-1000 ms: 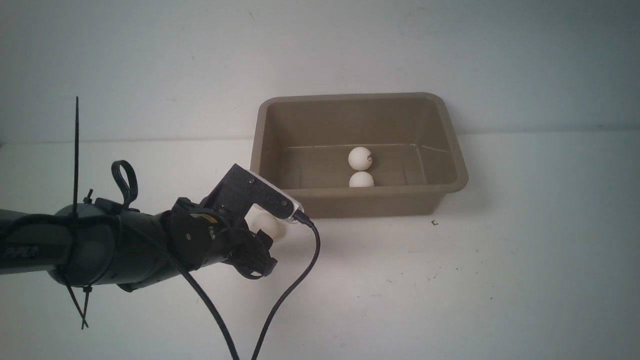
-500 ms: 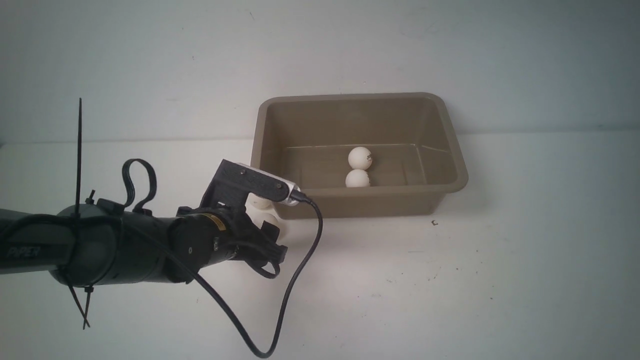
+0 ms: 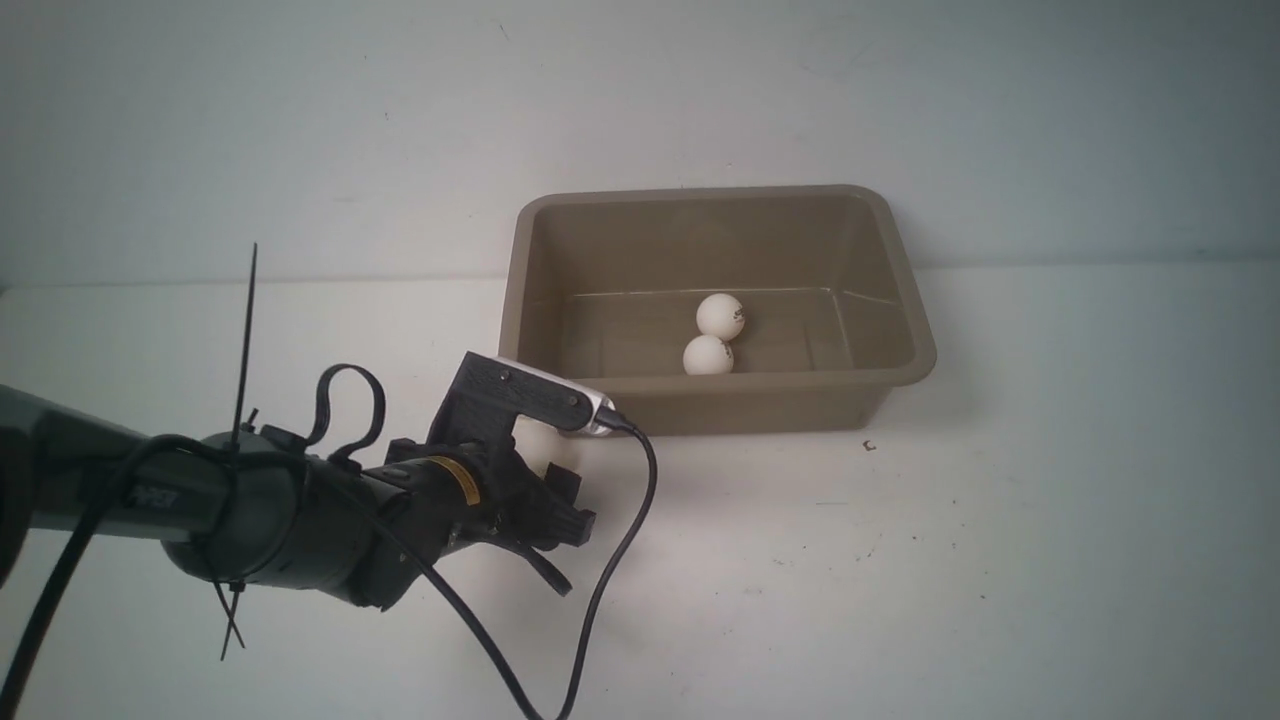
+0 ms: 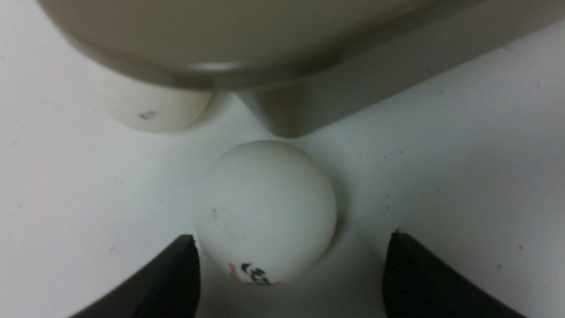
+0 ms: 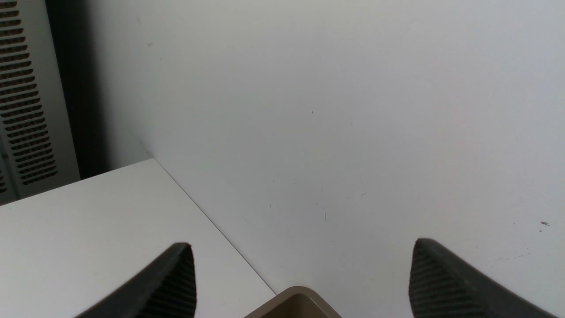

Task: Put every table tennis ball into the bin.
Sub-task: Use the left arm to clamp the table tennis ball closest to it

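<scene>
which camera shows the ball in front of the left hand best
Left wrist view: the ball sits unblocked on the table between the fingers of the open left hand, logo visible, near the bin. The front view shows only a white patch behind the wrist, probably it. The right wrist view shows none of it.

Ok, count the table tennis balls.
4. Rear ball and front ball inside the bin; third ball outside, within the open left pincer; fourth ball under the rim. Others may be hidden.
</scene>
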Robot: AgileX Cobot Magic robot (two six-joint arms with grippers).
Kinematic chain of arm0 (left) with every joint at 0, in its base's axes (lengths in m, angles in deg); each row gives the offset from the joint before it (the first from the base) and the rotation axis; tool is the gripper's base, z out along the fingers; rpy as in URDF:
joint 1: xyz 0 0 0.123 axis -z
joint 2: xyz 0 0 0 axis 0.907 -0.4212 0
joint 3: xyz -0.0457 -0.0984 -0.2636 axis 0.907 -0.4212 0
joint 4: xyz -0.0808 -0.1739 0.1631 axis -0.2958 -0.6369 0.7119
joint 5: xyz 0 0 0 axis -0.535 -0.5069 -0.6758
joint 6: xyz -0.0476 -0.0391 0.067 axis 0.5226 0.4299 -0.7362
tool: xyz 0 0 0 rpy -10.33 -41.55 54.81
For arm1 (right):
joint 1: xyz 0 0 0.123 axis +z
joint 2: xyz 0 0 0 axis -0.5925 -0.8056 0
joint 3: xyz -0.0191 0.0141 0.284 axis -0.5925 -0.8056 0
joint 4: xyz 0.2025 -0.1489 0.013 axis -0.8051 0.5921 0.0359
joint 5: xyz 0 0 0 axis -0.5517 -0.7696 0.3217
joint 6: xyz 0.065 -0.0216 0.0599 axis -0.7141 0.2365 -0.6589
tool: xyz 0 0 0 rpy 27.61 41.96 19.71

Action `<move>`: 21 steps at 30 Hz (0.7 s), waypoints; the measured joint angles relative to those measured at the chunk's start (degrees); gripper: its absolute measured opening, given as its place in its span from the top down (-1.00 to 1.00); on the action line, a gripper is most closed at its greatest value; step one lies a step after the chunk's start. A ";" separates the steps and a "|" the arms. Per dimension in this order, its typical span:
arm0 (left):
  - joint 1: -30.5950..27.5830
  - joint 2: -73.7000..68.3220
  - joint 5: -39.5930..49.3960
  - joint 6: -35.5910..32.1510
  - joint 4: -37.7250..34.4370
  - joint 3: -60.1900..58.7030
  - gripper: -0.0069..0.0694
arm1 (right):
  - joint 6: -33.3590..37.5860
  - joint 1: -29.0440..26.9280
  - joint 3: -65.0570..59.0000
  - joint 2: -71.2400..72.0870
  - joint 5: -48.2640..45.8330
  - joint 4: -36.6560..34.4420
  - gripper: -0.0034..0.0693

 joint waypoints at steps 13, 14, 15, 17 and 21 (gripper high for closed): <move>0.00 -0.86 -2.74 1.30 0.94 0.04 -0.06 | 0.76 0.00 0.00 0.00 0.00 -0.08 -0.72; 0.00 -0.49 -2.06 1.30 1.26 0.04 -0.06 | 0.99 0.00 0.00 0.00 0.00 -0.08 -0.72; 0.00 0.31 -0.22 1.30 1.78 0.04 -0.06 | 1.25 0.00 0.00 0.00 0.00 -0.10 -0.72; 0.00 1.79 2.64 1.30 2.84 -0.01 -0.06 | 1.45 0.00 0.00 0.00 0.01 -0.10 -0.72; 0.00 8.74 8.09 1.30 4.77 -1.23 -0.06 | 1.50 0.00 0.00 0.00 0.18 -0.10 -0.72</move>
